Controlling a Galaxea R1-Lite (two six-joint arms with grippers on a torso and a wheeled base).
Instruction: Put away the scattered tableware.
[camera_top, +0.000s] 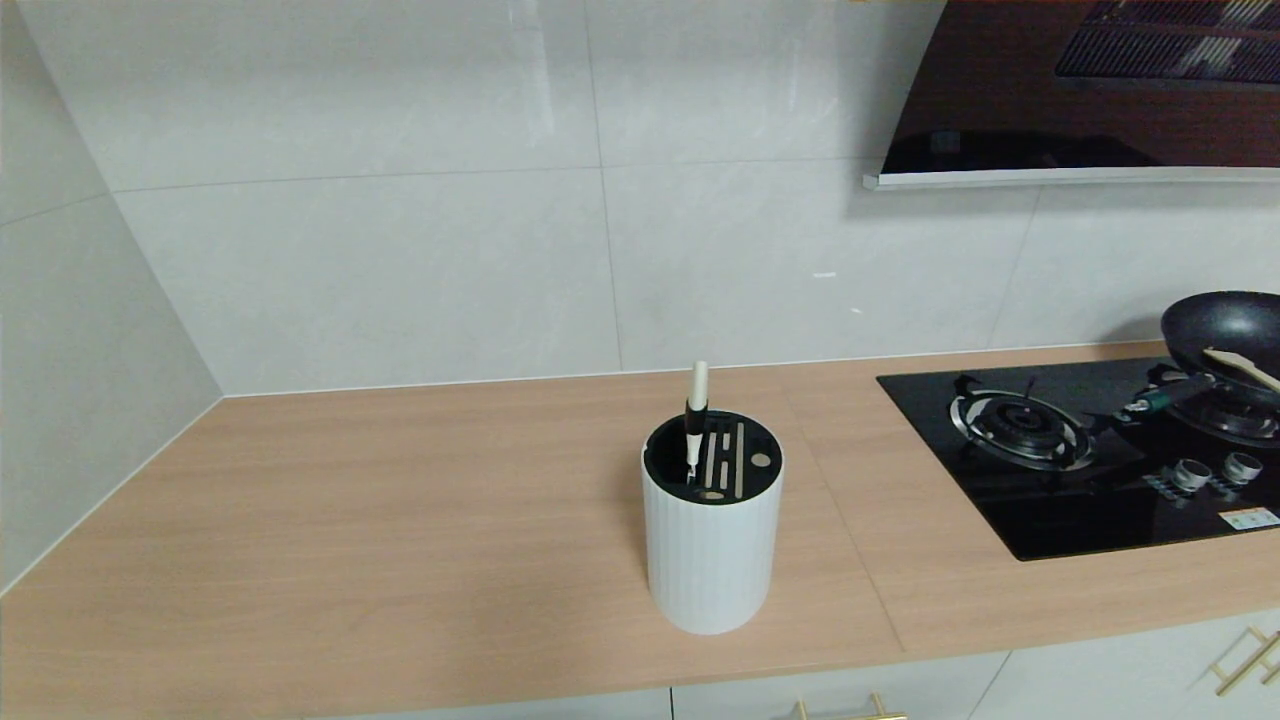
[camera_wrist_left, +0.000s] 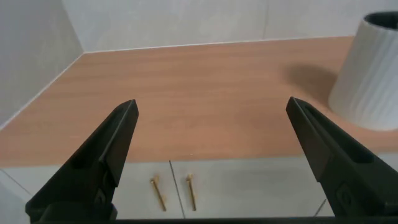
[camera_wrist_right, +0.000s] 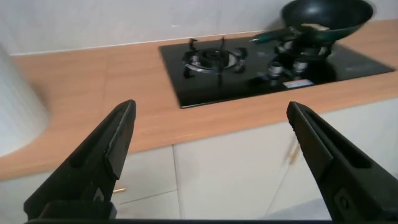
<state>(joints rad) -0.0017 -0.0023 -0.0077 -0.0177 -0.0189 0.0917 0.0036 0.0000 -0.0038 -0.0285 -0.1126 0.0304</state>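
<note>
White ribbed holder, upright on wooden table; cream-handled utensil standing in its slotted top. Left claw, right claw: both spread, empty, before the front edge. Risk: careless arm sweep tips holder.

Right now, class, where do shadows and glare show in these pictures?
Head view: glare streaks the wall tiles; the range hood shadows the wall below it. Left wrist view: the white holder throws a soft shadow on the countertop.
</note>
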